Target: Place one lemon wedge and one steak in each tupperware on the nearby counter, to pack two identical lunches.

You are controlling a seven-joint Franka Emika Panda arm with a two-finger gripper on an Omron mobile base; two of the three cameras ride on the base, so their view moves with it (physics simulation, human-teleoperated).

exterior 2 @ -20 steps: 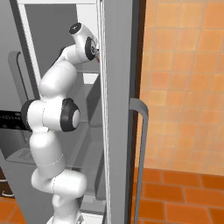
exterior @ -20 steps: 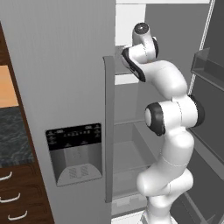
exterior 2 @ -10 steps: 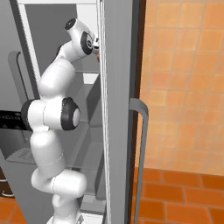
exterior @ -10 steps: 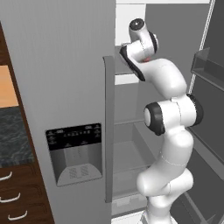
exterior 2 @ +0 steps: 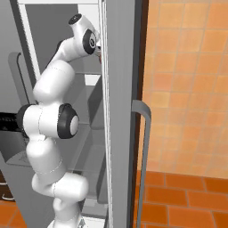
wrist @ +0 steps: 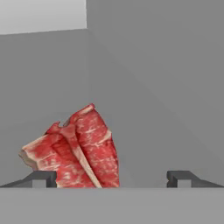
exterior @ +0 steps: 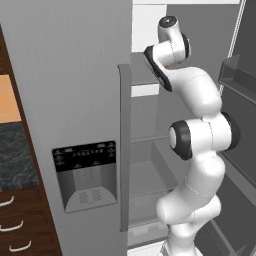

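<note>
In the hand view a raw red steak [wrist: 81,148] with white marbling lies on a grey fridge shelf. It sits just ahead of my gripper [wrist: 111,178] and toward its left fingertip [wrist: 41,177]. The jaws stand wide open and hold nothing. In the left base view my arm reaches up into the fridge's upper compartment, and the hand [exterior: 156,67] is hidden behind my wrist and forearm. The black marbled counter [exterior: 14,155] shows at the far left. The lemon wedge and the tupperware are out of view.
The closed grey fridge door [exterior: 75,100] with its dispenser panel [exterior: 86,172] stands left of my arm. An open door with shelves [exterior: 235,80] is on the right. Brown drawers [exterior: 15,225] sit below the counter. Orange tiles [exterior 2: 187,89] cover the wall.
My wrist and hand have risen and drawn back a little toward my base. The jaws stayed open.
</note>
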